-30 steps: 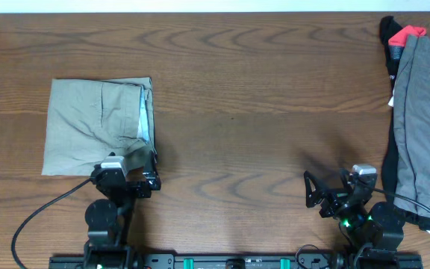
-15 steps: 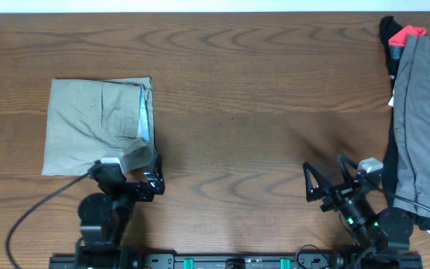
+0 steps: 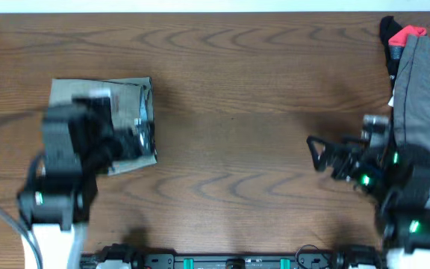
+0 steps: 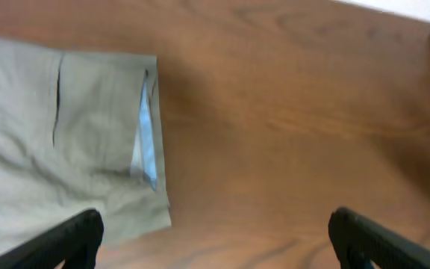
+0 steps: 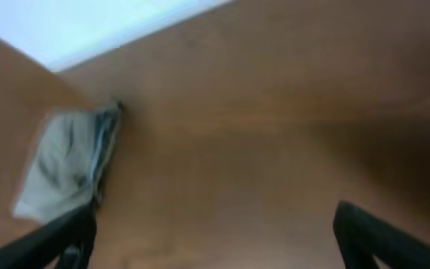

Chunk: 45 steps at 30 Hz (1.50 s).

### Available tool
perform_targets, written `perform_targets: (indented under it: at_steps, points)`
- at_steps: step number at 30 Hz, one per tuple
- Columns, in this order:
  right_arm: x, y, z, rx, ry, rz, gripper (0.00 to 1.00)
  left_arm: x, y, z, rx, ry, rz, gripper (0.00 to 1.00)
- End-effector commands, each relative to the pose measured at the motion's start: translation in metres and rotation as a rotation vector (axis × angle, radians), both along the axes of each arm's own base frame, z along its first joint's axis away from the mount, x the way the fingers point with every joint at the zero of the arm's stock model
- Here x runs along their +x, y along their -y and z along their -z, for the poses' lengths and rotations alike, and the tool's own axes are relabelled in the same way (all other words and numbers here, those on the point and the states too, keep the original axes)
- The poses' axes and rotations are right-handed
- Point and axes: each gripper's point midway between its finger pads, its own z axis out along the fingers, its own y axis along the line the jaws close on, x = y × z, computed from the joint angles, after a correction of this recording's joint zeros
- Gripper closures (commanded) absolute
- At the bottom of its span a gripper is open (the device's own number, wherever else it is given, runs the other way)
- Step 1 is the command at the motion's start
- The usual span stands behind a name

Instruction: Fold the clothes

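Folded khaki-tan shorts [image 3: 99, 112] lie flat at the left of the table; they also show in the left wrist view [image 4: 58, 142] and, small and blurred, in the right wrist view [image 5: 66, 164]. My left gripper [image 3: 142, 137] hovers blurred over their near right corner, open and empty [image 4: 219, 246]. Mid-grey shorts [image 3: 428, 127] lie in a pile at the right edge, with a black piece [image 3: 389, 30] and a red piece [image 3: 409, 32] at its far end. My right gripper [image 3: 318, 155] is open and empty [image 5: 215, 243], left of the pile, pointing left.
The brown wooden table [image 3: 237, 90] lies between the two garments. A white wall edge [image 3: 200, 6] runs along the far side. Cables trail from both arms near the front edge.
Both arms have lifted and moved away from the front edge. The left arm now hangs over the folded khaki shorts; the right arm has moved up beside the grey pile.
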Motion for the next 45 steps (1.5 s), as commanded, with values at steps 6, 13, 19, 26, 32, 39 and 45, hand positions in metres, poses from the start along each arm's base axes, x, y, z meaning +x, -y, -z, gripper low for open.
perform_targets:
  at_steps: [6,13,19,26,32,39,45]
  points:
    - [0.049,0.024,-0.033,-0.239,-0.262,-0.115,0.01,0.032,0.018,-0.010,-0.048,-0.058,0.089,0.02]
    - [0.079,0.058,-0.011,-0.293,-0.440,0.005,0.01,0.024,0.020,-0.003,-0.058,-0.109,0.097,0.02]
    - [0.099,0.129,0.010,-0.311,-0.561,0.232,0.01,0.020,0.019,0.001,-0.046,-0.128,0.111,0.02]
    - [0.121,0.190,0.005,-0.271,-0.487,0.377,0.01,0.012,0.019,0.008,-0.016,-0.159,0.149,0.02]
    - [0.138,0.233,0.008,-0.202,-0.418,0.492,0.11,0.012,0.021,0.012,-0.013,-0.173,0.159,0.02]
    - [0.165,0.257,0.030,-0.192,-0.384,0.544,0.13,0.010,0.034,0.016,-0.005,-0.191,0.209,0.02]
    - [0.192,0.279,0.073,-0.147,-0.403,0.639,0.16,0.009,0.040,0.018,-0.003,-0.199,0.228,0.02]
